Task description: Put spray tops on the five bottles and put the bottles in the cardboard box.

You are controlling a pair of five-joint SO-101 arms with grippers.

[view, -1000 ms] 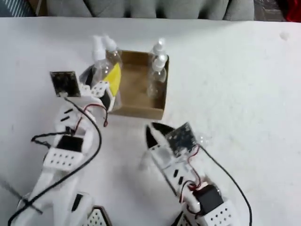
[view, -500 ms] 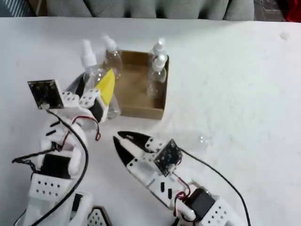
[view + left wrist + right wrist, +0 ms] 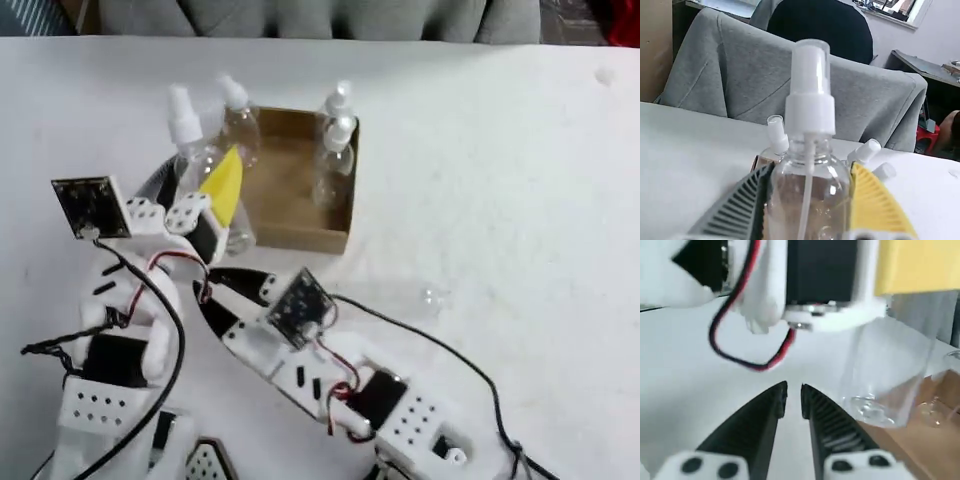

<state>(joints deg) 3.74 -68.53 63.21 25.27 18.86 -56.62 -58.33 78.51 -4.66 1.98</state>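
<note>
OK, left gripper (image 3: pixel 200 172) is clamped on a clear spray bottle (image 3: pixel 808 185). The grey finger (image 3: pixel 735 215) is on one side and the yellow finger (image 3: pixel 880 205) on the other, pinching the body below the shoulder. The spray top (image 3: pixel 810 90) is on and the bottle is upright.

The cardboard box (image 3: pixel 290 235) sits just past the yellow finger. Two capped bottles (image 3: pixel 335 140) stand at its wall farthest from that finger. A third bottle (image 3: pixel 238 115) is just beyond my fingertips at the box corner; can't tell if it's inside.

Right gripper (image 3: pixel 793 389) is almost closed, with a thin gap and nothing in it, low beside the held bottle's base.

For the placement I'd:
- keep the base above the rim
- stay vertical
- aim for the bare floor between the bottles
- let go only once the base rests
- keep the right fingers clear
</note>
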